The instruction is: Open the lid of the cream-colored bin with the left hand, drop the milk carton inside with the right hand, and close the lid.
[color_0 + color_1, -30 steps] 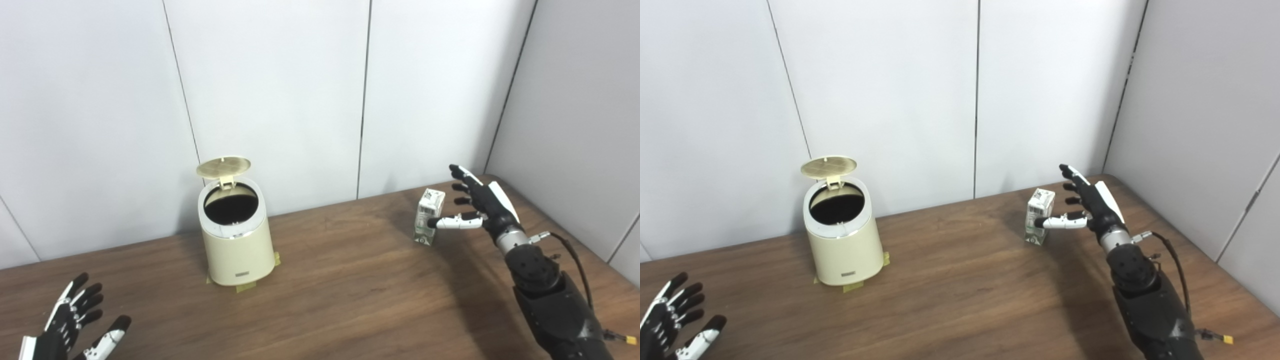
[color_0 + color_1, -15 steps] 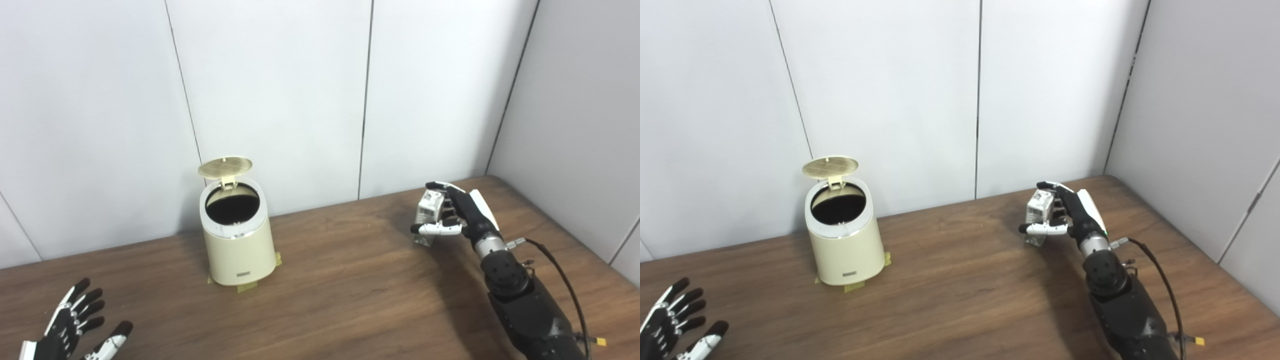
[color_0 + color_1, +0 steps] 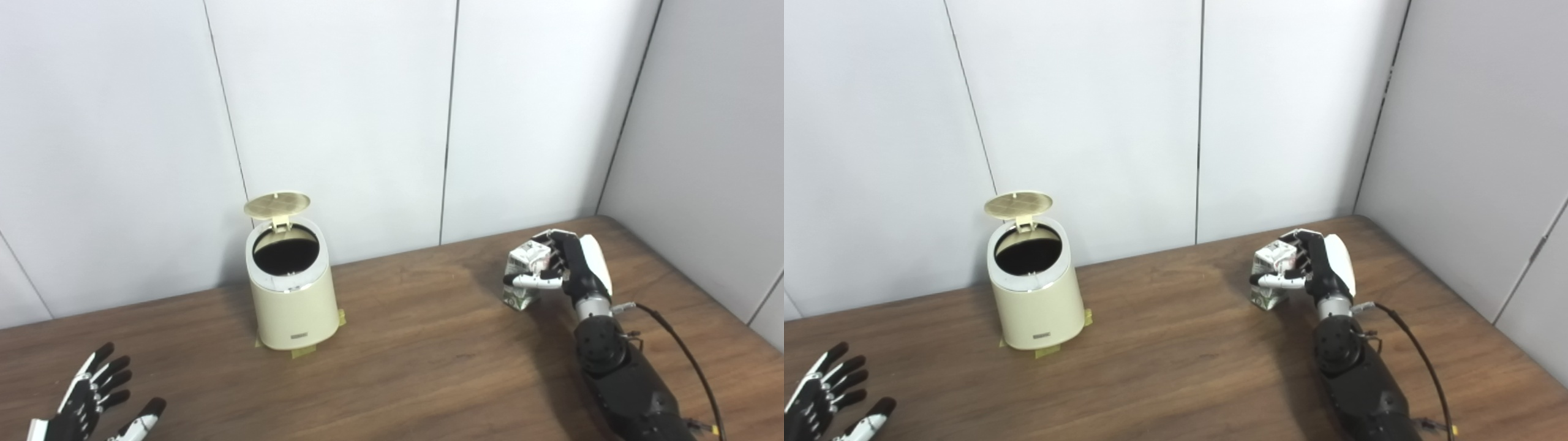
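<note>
Brown wood-grain table (image 3: 429, 367) surface was seen across the whole foreground. At its near left corner the left hand (image 3: 92, 401) was held low, fingers spread apart and nothing in it. On the right, the black forearm was extended from the bottom edge up to the right hand (image 3: 566, 269), with a thin black cable (image 3: 686, 349) looped beside it. That hand was closed around the milk carton (image 3: 522, 275): the thumb was laid across the front face and the fingers were curled over the far side and the top. The carton was a small white box with green and dark print low on its front and a flat top; it was tilted slightly, and whether its base was touching the wood could not be told.

Farther back and well apart to the left, the cream-colored bin (image 3: 294, 300) was stood upright on the table, with strips of yellowish tape (image 3: 303, 350) showing at its base and a small dark label low on its front. Its round lid (image 3: 277, 205) was raised on the rear hinge and tipped back. The mouth was ringed in white, and only a dark interior was shown; no contents could be made out. Behind everything, pale wall panels (image 3: 343, 110) were set with narrow dark seams.
</note>
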Controlling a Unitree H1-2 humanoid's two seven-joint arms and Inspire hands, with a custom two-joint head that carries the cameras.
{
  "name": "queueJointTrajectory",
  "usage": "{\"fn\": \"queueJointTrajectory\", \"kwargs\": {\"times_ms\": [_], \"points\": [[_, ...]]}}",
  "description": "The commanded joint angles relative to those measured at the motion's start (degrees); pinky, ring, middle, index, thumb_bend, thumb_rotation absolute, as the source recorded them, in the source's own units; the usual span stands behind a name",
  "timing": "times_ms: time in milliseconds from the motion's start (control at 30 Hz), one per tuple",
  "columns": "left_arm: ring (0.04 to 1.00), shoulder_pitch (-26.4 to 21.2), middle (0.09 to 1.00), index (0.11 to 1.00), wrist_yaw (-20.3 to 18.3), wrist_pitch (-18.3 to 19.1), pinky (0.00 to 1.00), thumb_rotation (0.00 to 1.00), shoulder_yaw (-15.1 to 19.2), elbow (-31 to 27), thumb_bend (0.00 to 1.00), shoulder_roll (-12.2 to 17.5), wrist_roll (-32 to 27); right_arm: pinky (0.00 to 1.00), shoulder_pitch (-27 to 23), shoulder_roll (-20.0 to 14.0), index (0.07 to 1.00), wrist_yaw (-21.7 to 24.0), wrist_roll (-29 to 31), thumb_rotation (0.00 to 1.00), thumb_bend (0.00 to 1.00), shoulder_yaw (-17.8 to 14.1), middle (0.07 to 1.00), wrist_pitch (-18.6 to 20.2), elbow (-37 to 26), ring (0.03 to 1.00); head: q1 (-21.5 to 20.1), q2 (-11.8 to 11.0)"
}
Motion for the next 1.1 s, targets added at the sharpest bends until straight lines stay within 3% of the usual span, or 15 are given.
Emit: {"fn": "queueJointTrajectory", "kwargs": {"times_ms": [0, 233, 433, 567, 733, 867, 933, 1067], "points": [[0.831, -1.0, 0.856, 0.928, 0.3, -0.8, 0.79, 0.19, 0.2, -1.8, 0.62, 0.9, 0.1, 0.15, -3.0, -1.7, 0.474, -2.9, -1.2, 0.12, 0.52, -0.2, 0.302, -3.9, -0.8, 0.218, -0.1, 0.1], [0.821, -0.8, 0.855, 0.927, 0.2, 0.5, 0.76, 0.12, 0.0, -2.8, 0.59, 0.6, 0.6, 0.15, -2.7, -1.2, 0.475, -3.9, -1.6, 0.12, 0.52, 0.1, 0.299, -4.0, -1.1, 0.213, 0.3, 0.3], [0.812, -1.1, 0.854, 0.924, 0.0, -0.7, 0.74, 0.09, 0.0, -2.0, 0.59, 0.8, 0.5, 0.16, -2.2, -0.7, 0.476, -3.9, -2.5, 0.12, 0.52, 0.9, 0.319, -3.6, -2.5, 0.231, 0.7, 0.4], [0.808, -1.1, 0.849, 0.918, 0.0, -0.3, 0.73, 0.09, -0.1, -2.5, 0.59, 0.6, 0.4, 0.19, -2.2, -1.0, 0.478, -1.0, -1.7, 0.12, 0.52, 1.8, 0.347, -3.6, -5.8, 0.256, 0.8, 0.5], [0.805, -1.0, 0.845, 0.911, 0.2, -0.1, 0.73, 0.09, -0.5, -2.7, 0.59, 0.4, 1.1, 0.21, -2.9, -0.7, 0.477, 3.7, -2.4, 0.13, 0.52, 3.3, 0.35, -0.7, -14.3, 0.27, 2.1, 0.4], [0.812, -1.1, 0.858, 0.921, 0.3, -1.1, 0.71, 0.01, -0.8, -2.1, 0.58, 0.0, 0.9, 0.22, -4.6, -0.8, 0.477, 7.9, -4.9, 0.12, 0.52, 6.3, 0.351, 0.8, -20.0, 0.281, 4.1, 0.2], [0.811, -1.1, 0.861, 0.923, 0.4, -1.2, 0.7, 0.0, -1.0, -2.0, 0.59, -0.4, 0.8, 0.25, -5.7, -0.6, 0.5, 9.6, -5.9, 0.03, 0.53, 7.3, 0.404, 1.8, -22.1, 0.302, 5.5, 0.1], [0.818, -0.8, 0.866, 0.922, 0.8, -0.8, 0.71, 0.0, -1.5, -1.9, 0.6, -1.2, 1.5, 0.27, -8.7, 0.7, 0.496, 11.9, -6.7, 0.0, 0.53, 9.0, 0.435, 1.6, -23.4, 0.317, 8.4, -0.2]]}}
